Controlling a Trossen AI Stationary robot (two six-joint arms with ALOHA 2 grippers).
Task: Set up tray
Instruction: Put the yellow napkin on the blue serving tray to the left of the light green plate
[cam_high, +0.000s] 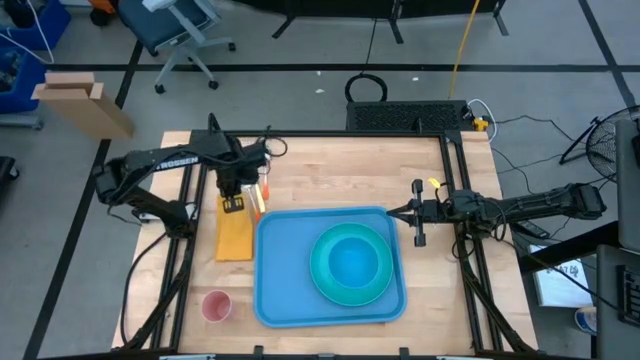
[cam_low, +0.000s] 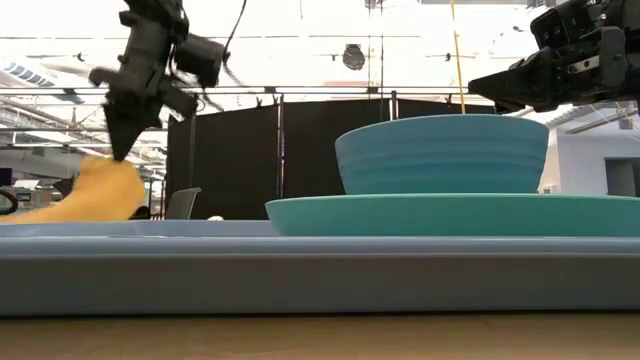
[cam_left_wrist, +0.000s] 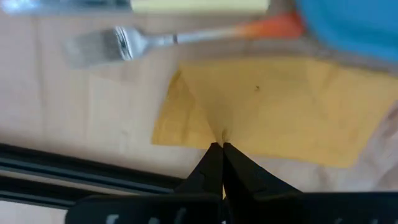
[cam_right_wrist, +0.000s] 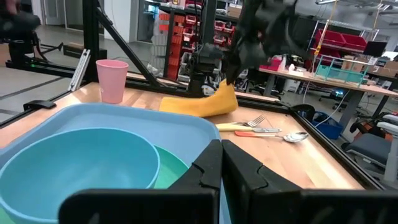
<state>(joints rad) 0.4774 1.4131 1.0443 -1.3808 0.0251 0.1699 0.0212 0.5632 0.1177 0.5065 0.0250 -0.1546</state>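
A large blue tray lies mid-table with a teal plate and a teal bowl on it. A yellow napkin lies on the wood just left of the tray. My left gripper hangs over the napkin's far part, pointing down, shut on the cloth. My right gripper stands level and shut above the tray's far right corner, touching nothing. My left gripper pinches a small pucker of the napkin between its two fingertips, coming from above and pointing down. The cloth is drawn up into a peak at the fingers. The rest of the napkin still lies on the table.
A fork with an orange handle and a spoon lie on the wood beyond the napkin, by the tray's far left corner. A pink cup stands near the front left. Black frame rails run along the table's sides.
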